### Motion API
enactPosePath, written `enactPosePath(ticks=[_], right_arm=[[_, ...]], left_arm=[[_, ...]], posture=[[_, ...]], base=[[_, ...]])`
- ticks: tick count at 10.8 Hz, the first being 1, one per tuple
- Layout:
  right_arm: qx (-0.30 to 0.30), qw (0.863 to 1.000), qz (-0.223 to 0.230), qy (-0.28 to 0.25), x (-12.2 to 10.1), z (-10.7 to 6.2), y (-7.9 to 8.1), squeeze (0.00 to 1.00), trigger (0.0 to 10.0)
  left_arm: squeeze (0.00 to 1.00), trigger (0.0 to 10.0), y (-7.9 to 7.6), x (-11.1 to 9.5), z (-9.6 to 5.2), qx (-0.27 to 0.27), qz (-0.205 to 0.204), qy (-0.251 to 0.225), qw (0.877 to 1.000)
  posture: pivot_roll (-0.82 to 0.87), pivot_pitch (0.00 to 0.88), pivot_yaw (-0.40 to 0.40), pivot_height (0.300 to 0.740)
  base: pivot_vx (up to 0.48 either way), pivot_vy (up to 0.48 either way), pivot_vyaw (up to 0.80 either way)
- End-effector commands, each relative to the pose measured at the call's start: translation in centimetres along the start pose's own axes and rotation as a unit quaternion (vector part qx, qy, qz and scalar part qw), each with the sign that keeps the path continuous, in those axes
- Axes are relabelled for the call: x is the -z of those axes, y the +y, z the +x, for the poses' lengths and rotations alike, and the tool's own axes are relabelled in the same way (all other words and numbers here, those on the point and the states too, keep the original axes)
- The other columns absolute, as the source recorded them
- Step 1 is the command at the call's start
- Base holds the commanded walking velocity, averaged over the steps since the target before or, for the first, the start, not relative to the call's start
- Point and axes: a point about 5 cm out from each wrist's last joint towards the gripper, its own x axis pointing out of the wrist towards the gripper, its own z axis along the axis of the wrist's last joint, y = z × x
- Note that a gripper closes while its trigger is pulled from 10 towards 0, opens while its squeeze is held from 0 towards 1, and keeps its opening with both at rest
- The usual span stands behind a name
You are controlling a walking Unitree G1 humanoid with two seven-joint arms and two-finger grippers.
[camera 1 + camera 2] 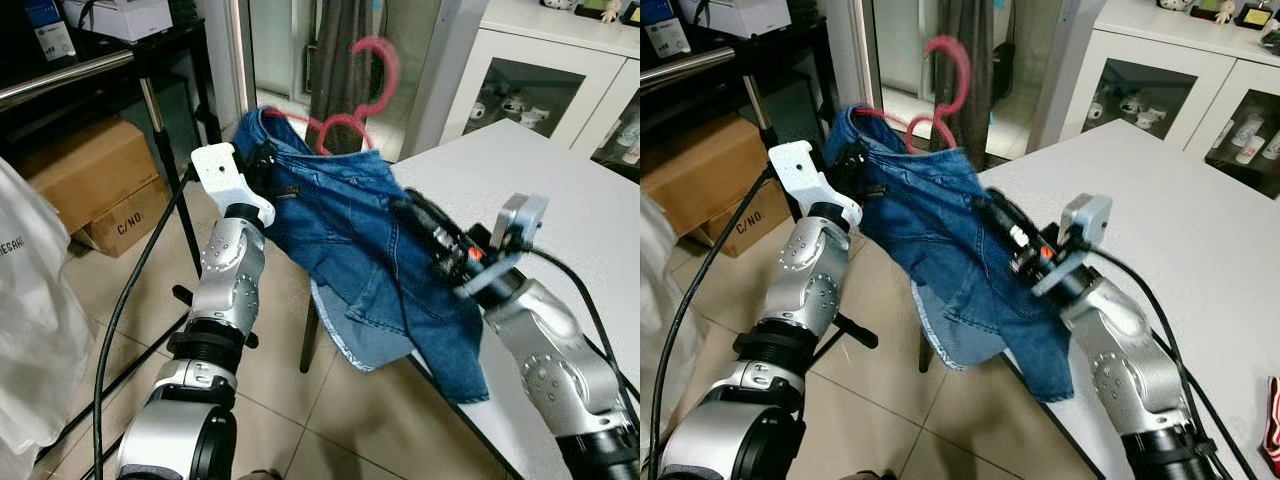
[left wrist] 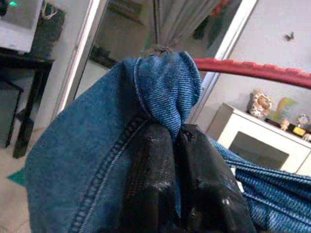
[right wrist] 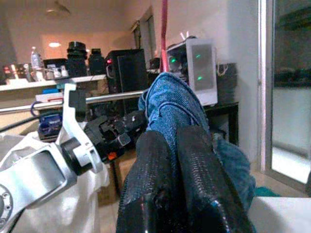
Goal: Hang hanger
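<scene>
I have the left gripper (image 1: 262, 158) clamped on one shoulder of the denim garment (image 1: 350, 215) and the right gripper (image 1: 415, 215) clamped on the other, jaws together, spreading it so the red hanger (image 1: 350, 115) inside stays level above the desk (image 1: 560, 190) edge.

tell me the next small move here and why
Probably carry the load left toward the metal rail. Both claws are shut on the denim garment, left claw at one end, right claw at the other, and the pink hanger hook stands free above it, not yet on anything.
</scene>
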Motion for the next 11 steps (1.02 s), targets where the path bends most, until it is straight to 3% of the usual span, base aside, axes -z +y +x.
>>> enactPosePath(ticks=[1,3,4,5,6,7,8,9,10,11], right_arm=[[0.079,0.984,-0.056,-0.148,-6.6,-3.5,-3.1,0.0,10.0],[0.044,0.989,-0.024,-0.136,-7.0,-4.1,-3.3,0.0,10.0],[0.0,0.998,-0.023,-0.058,-5.5,-4.9,-3.0,0.0,10.0],[-0.021,0.998,-0.062,0.022,-3.8,-5.3,-2.7,0.0,10.0],[-0.021,0.996,-0.08,0.037,-3.5,-5.2,-2.8,0.0,10.0],[-0.021,0.994,-0.1,0.051,-3.4,-5.1,-2.9,0.0,10.0],[-0.016,0.992,-0.109,0.055,-3.7,-5.2,-3.2,0.0,10.0],[-0.013,0.991,-0.121,0.056,-3.7,-5.2,-3.2,0.0,10.0],[-0.017,0.99,-0.128,0.05,-3.5,-4.9,-2.9,0.0,10.0],[-0.006,0.991,-0.13,0.034,-2.8,-4.2,-2.5,0.0,10.0]], left_arm=[[0.0,0.0,11.9,-1.4,-3.6,-0.319,-0.052,-0.024,0.946],[0.0,0.0,14.1,-2.0,-4.2,-0.349,-0.05,-0.02,0.936],[0.0,0.0,14.3,-2.8,-4.1,-0.343,-0.034,-0.035,0.938],[0.0,0.0,13.2,-3.7,-3.3,-0.302,-0.007,-0.051,0.952],[0.0,0.0,12.0,-4.2,-2.7,-0.267,0.011,-0.064,0.962],[0.0,0.0,11.6,-5.2,-2.2,-0.257,0.024,-0.085,0.962],[0.0,0.0,12.4,-6.2,-2.0,-0.279,0.014,-0.099,0.955],[0.0,0.0,12.2,-6.2,-1.7,-0.255,0.024,-0.093,0.962],[0.0,0.0,11.0,-5.9,-1.2,-0.204,0.045,-0.085,0.974],[0.0,0.0,8.6,-5.8,-0.8,-0.139,0.082,-0.103,0.981]], posture=[[0.08,0.03,0.009,0.74],[0.08,0.026,0.007,0.74],[0.09,0.027,0.003,0.74],[0.09,0.028,0.002,0.74],[0.09,0.027,0.002,0.74],[0.09,0.025,0.003,0.74],[0.09,0.024,0.004,0.74],[0.09,0.024,0.007,0.74],[0.09,0.024,0.01,0.74],[0.09,0.025,0.013,0.74]], base=[[0.0,0.0,0.0],[0.0,0.0,0.0],[0.0,0.0,0.0],[0.0,0.0,0.0],[0.0,0.0,0.0],[0.0,0.0,0.0],[0.0,0.0,0.0],[0.0,0.0,0.0],[0.0,0.0,0.0],[0.0,0.0,0.0]])
